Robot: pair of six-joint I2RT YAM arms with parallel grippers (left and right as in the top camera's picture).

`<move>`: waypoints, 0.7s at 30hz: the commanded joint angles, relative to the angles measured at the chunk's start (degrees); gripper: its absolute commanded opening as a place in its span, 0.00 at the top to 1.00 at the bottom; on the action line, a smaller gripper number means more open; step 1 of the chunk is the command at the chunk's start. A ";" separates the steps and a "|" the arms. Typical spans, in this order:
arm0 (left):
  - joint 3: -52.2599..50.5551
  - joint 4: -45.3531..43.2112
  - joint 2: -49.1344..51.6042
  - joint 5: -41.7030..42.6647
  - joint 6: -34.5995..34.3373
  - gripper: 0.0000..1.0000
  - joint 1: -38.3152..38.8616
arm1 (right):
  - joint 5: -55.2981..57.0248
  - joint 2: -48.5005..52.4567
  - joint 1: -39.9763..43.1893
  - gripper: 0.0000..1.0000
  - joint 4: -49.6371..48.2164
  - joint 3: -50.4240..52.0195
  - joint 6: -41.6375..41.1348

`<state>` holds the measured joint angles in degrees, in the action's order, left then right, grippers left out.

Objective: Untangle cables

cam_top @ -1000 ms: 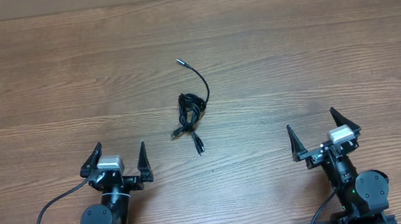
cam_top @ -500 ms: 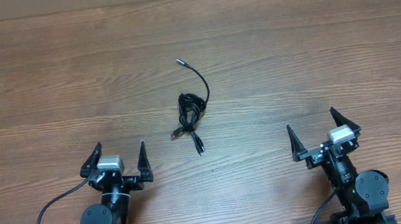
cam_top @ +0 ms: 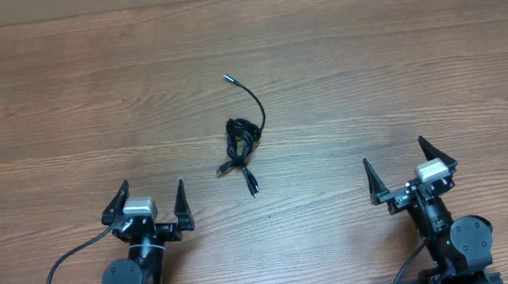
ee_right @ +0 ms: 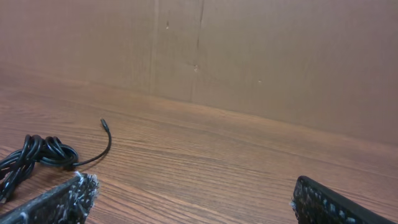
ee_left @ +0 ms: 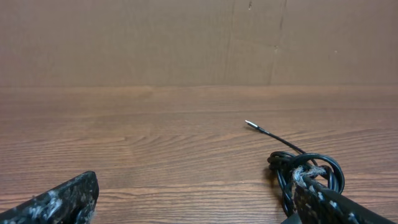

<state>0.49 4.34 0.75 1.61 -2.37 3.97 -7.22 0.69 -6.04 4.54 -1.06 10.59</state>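
Both pincers wait on the near side of the cables [cam_top: 242,136]. Our left pincer [cam_top: 152,187] is near them on the left, and our right pincer [cam_top: 394,154] is well apart on the right. Each has its two fingers spread wide and holds nothing. In the left wrist view the fingers [ee_left: 59,200] look dark and rough, with grey speckles.

The cables lie in one small heap near the middle of the bench [cam_top: 59,87], untouched. We judge that the first reach is not yet begun. To do it well, we would let the left pincer press down on the heap, because it is nearer. The right pincer would then take one free end just behind its plug, where a thin cord slips less. We would pull slowly and low along the bench, so that the loops open and do not tighten.

These cords are thin, black and soft-looking, wound into several tight loops. Two short ends [cam_top: 251,186] leave the near side of the heap. On the far side one long strand [cam_top: 259,108] curves away to a small metal-tipped plug. Under them the bench is brown wood grain, flat and matte. Beyond the cables stands a plain cardboard wall [ee_left: 124,37] with a vertical crease.
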 commanded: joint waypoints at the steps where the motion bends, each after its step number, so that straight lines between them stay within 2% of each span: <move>1: -0.22 0.13 -0.50 -0.55 0.50 0.01 -0.57 | 0.04 -0.52 -0.37 0.00 -0.31 0.59 0.33; 9: -0.22 0.13 -0.50 -0.52 0.42 0.00 -0.57 | 0.04 -0.52 -0.37 0.00 -0.31 0.59 0.33; 21: 0.33 -0.04 -0.50 -0.59 -3.32 0.00 -0.57 | 0.04 -0.52 -0.37 0.00 -0.31 0.59 0.33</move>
<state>0.49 4.32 0.75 1.43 -3.46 3.97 -7.22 0.69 -6.04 4.54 -1.06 10.59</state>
